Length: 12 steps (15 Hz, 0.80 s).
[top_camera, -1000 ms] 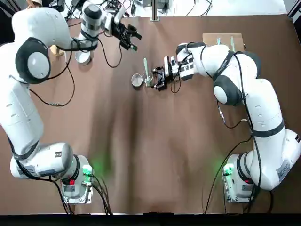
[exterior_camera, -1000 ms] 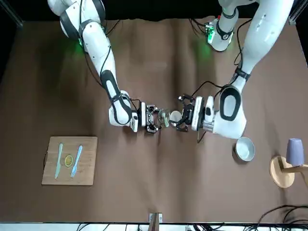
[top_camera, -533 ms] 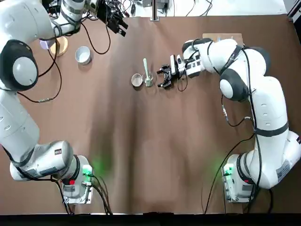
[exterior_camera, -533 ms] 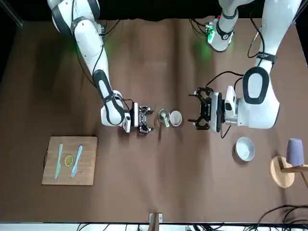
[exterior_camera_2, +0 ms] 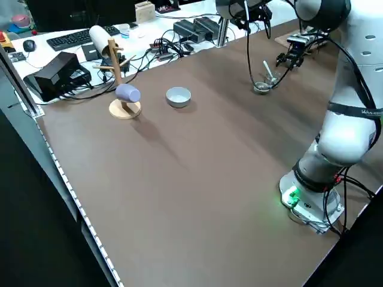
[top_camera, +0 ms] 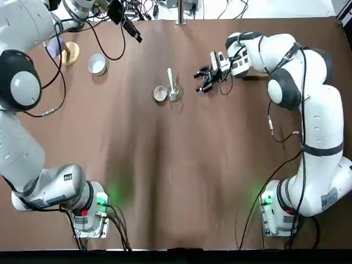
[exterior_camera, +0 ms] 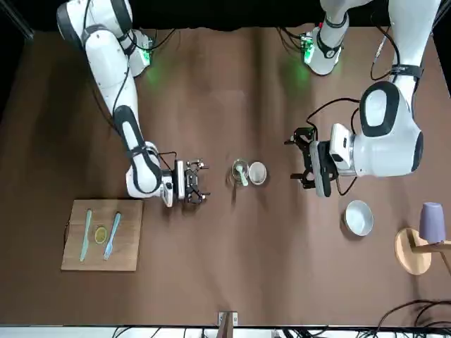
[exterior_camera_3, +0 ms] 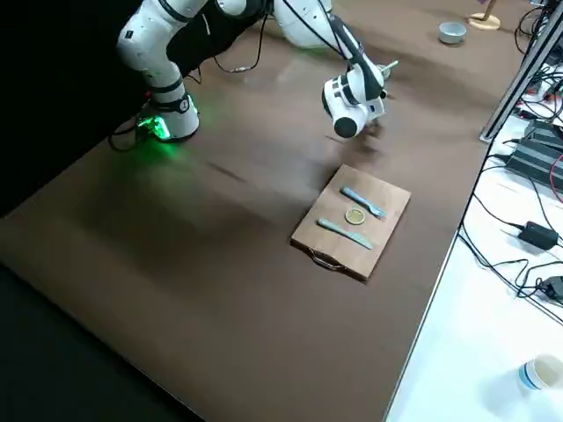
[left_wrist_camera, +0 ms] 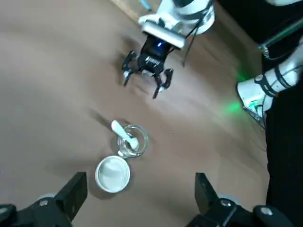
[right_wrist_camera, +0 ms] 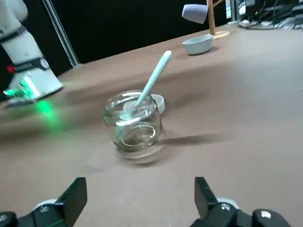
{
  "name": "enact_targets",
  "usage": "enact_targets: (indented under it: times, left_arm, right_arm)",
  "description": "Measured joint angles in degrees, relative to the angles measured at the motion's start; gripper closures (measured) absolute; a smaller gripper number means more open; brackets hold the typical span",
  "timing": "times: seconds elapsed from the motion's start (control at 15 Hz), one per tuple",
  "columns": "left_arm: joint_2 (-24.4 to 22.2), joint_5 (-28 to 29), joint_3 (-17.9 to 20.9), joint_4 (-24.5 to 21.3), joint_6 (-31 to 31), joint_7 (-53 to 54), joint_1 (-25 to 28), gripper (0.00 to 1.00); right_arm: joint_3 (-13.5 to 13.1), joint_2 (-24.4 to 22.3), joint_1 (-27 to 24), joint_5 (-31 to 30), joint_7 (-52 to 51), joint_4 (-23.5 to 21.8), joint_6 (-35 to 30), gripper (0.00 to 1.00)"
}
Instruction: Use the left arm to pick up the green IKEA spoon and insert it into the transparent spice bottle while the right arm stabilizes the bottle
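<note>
Top view: the green IKEA spoon (top_camera: 171, 80) stands bowl-down in the transparent spice bottle (top_camera: 174, 96) at mid-table, handle leaning toward the far edge. A small round tin (top_camera: 160, 94) sits just left of the bottle. The right gripper (top_camera: 204, 81) hovers to the bottle's right, apart from it, fingers spread and empty. The left gripper (top_camera: 127, 27) is at the far left edge; whether its fingers are apart cannot be told here.

Front view: the spoon's pale bowl shows inside the bottle. Both grippers flank it, well clear. A white bowl (exterior_camera: 358, 217) and a wooden board (exterior_camera: 103, 235) lie toward the outer sides.

Left wrist view: the left gripper's fingers (left_wrist_camera: 75, 195) are spread wide with nothing between them, looking down on bottle, spoon and tin.

Right wrist view: the bottle is a small round clear jar with a glinting rim; the spoon is slim, pale mint, almost white, resting tilted against the rim.

The insertion looks complete. Done well, each arm should draw straight away from the bottle, since the tilted handle could tip it if brushed.
</note>
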Motion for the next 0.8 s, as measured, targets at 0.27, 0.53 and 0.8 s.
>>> enact_targets:
  times: [0.27, 0.53, 0.8]
  left_arm:
    - [-2.7, 8.6, 0.6, 0.0, 1.6, -16.9, 0.1, 0.00]
    - [-5.2, 14.6, 0.7, 0.0, 1.8, -29.5, 0.5, 0.00]
    - [-7.6, 24.4, 0.8, 0.0, 1.9, -42.3, 1.3, 0.00]
  right_arm:
    - [0.0, -1.1, -2.8, -16.8, 28.9, 9.4, -6.3, 0.00]
    - [-2.3, -1.1, -4.2, -26.9, 46.2, 17.1, -13.7, 0.00]
    - [-7.2, -1.3, -6.0, -32.6, 57.4, 25.7, -22.7, 0.00]
